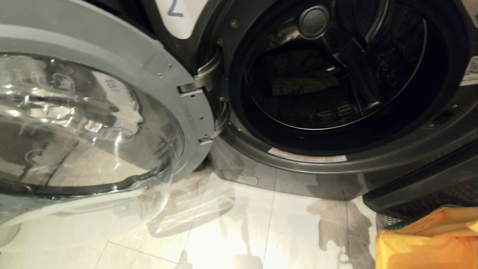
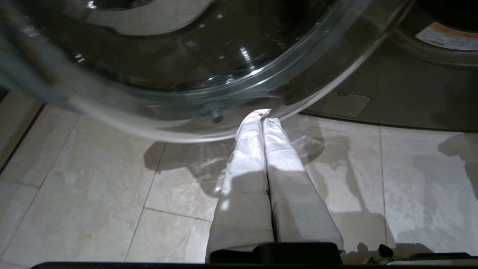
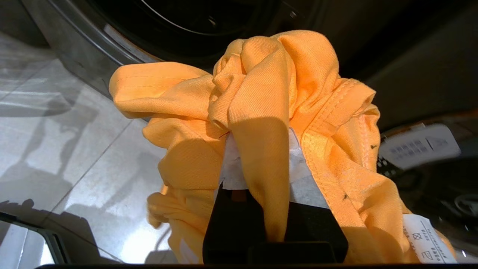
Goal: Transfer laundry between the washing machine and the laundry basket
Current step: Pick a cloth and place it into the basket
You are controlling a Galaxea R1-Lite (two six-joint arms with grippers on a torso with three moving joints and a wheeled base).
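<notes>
Pale floor tiles front the open washing machine; right end effector clenches orange garment, left end effector closed, empty, low.

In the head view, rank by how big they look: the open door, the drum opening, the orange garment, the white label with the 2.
1. Door, though it is nearest the camera, which inflates it.
2. Drum opening.
3. Orange garment, cut off by the frame edge, so unsure.
4. Label, also cropped.

I see warm, bright light on the floor tiles, glare on the door glass, drum interior dim.
</notes>
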